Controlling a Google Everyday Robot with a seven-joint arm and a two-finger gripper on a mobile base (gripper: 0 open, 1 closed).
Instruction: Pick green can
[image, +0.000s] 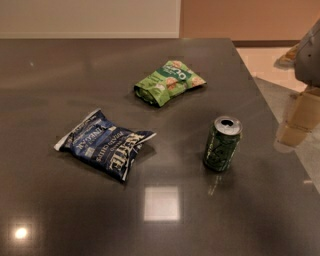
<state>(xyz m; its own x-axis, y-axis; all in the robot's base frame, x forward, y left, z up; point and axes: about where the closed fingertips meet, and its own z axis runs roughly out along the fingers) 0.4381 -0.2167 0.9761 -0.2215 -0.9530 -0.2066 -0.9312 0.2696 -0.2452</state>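
Observation:
The green can (222, 143) stands upright on the dark grey table (75, 75), right of the middle. It is dark green with a lighter swirly pattern and a silver top with an opened tab hole. My gripper (298, 121) hangs at the right edge of the view, grey above and beige below. It is over the table's right edge, to the right of the can and a little farther back. It is clear of the can and touches nothing.
A crinkled light-green snack bag (169, 82) lies behind and left of the can. A blue chip bag (104, 143) lies flat to the can's left. The table's right edge (280, 125) runs diagonally close to the can, with pale floor beyond.

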